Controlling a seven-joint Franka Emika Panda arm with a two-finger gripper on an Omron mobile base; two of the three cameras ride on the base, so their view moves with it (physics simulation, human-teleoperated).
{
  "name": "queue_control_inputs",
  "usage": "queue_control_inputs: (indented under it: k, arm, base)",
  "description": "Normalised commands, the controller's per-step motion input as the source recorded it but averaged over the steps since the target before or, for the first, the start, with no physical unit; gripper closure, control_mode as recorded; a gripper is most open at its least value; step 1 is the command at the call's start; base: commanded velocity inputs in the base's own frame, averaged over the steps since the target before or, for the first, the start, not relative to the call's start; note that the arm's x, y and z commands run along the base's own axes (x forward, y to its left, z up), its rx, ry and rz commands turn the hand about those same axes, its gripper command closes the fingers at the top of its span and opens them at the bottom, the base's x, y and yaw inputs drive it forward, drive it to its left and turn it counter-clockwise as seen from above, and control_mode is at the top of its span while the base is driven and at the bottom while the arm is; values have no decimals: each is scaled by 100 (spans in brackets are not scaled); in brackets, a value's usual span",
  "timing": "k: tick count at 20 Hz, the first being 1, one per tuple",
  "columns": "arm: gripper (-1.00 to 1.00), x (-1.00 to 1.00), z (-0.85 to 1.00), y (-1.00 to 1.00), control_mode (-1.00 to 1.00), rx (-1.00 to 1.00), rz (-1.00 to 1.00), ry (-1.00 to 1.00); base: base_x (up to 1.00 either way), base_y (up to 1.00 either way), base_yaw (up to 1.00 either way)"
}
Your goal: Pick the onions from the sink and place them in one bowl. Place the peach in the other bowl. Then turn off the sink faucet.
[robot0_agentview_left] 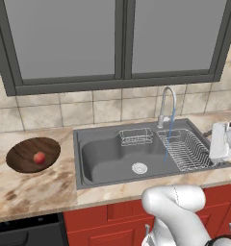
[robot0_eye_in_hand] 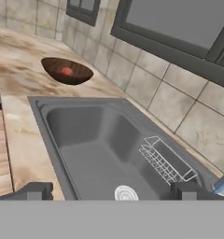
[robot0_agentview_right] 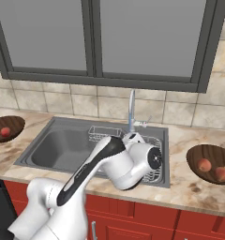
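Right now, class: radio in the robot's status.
Gripper open, empty. Onions bowled, peach bowled. Faucet running; path clear.

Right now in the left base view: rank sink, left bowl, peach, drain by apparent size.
1. sink, by far the widest.
2. bowl on the left counter.
3. drain and peach, both small and close in size; the drain looks slightly wider, but I wouldn't rank them firmly.
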Motion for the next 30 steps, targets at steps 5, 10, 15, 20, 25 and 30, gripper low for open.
queue_control_inputs:
  k: [5, 10, 15, 20, 25, 30]
  arm:
    - [-100, 0, 0, -29, -100, 10, 0, -3]
    - [-100, 0, 0, -23, -100, 6, 0, 0]
    - [-100, 2, 1, -14, -100, 6, 0, 0]
    - [-100, 28, 0, 0, -100, 2, -2, 0]
    - [-100, 51, 0, 0, -100, 0, -8, 0]
    - [-100, 49, 2, -3, -100, 0, -7, 1]
  base:
    - [0, 0, 0]
    - [0, 0, 0]
    - [0, 0, 0]
    - [0, 0, 0]
    - [0, 0, 0]
    - [0, 0, 0]
